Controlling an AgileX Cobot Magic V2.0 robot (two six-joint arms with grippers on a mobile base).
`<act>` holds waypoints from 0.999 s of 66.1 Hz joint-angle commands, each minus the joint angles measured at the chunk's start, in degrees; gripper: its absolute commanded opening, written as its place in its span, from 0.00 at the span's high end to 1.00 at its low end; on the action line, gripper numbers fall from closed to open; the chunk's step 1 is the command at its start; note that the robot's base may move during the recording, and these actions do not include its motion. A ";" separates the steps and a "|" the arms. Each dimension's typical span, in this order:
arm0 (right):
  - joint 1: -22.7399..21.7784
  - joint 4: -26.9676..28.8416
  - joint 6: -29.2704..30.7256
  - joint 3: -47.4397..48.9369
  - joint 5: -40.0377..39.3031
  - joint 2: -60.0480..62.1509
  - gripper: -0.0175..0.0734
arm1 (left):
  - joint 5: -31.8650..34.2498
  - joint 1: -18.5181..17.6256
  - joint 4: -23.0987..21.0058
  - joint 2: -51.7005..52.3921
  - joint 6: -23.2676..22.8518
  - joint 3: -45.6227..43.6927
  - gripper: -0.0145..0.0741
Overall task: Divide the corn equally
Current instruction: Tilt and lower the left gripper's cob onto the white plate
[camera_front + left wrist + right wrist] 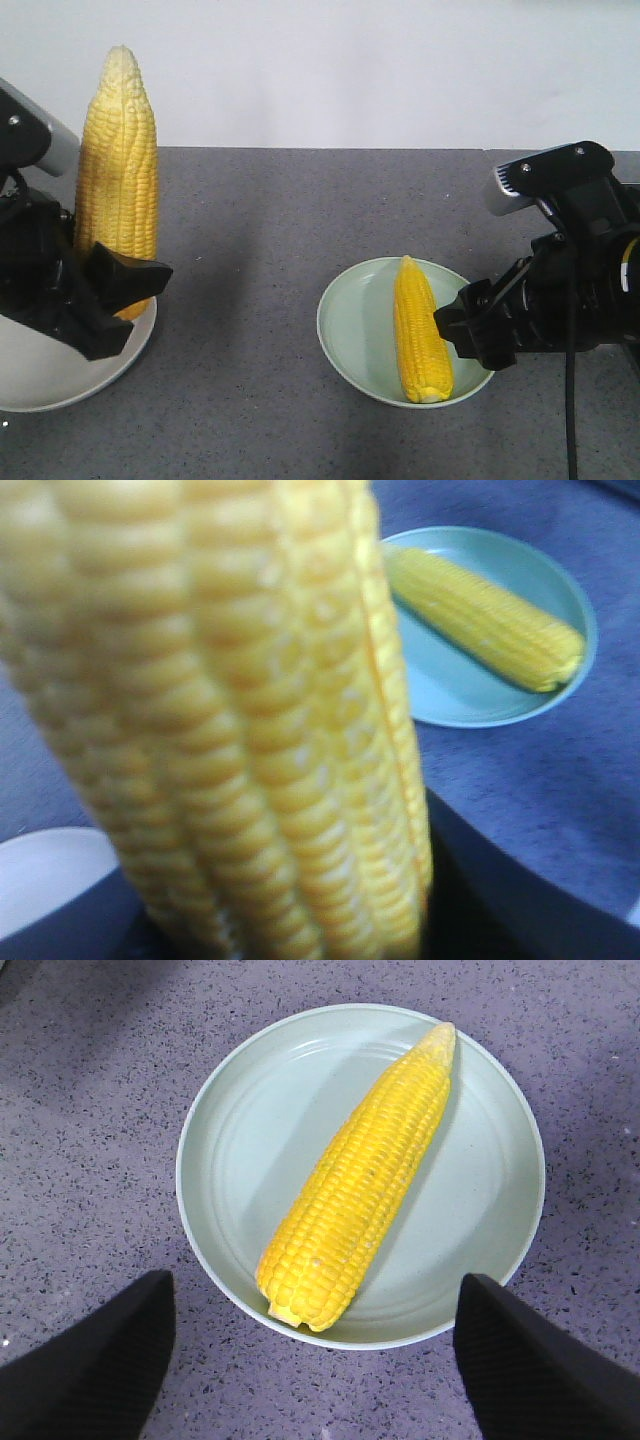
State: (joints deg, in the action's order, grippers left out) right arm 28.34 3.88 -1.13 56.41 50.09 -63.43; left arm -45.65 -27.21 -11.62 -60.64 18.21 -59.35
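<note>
Currently my left end effector (105,290) clamps upright yellow corn cob (118,160) near base over white plate (60,375); top-heavy, may tip. Right end effector (310,1360) apart above second cob (360,1175) in pale green plate (240,1160); I risk nudging.

A bare test bench: speckled grey tabletop (300,300) against a plain white wall (350,60).

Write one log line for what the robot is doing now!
left gripper: shut on upright corn | right gripper: open | green plate: one cob
</note>
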 commanded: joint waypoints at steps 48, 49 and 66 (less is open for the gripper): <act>0.01 -0.27 0.60 1.29 -2.42 1.13 0.20 | -17.59 19.54 16.71 -20.22 -15.01 -11.44 0.51; 0.01 -0.27 0.60 1.29 -2.42 1.13 0.20 | -17.73 19.66 16.71 -20.51 -15.01 -11.44 0.51; 0.01 -0.27 0.60 1.29 -2.42 1.13 0.20 | -19.98 20.34 16.63 -25.48 -15.01 -11.44 0.51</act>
State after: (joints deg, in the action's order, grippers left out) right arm 28.34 3.88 -1.13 56.41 50.09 -63.43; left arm -65.70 -7.04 4.94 -86.30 3.86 -68.93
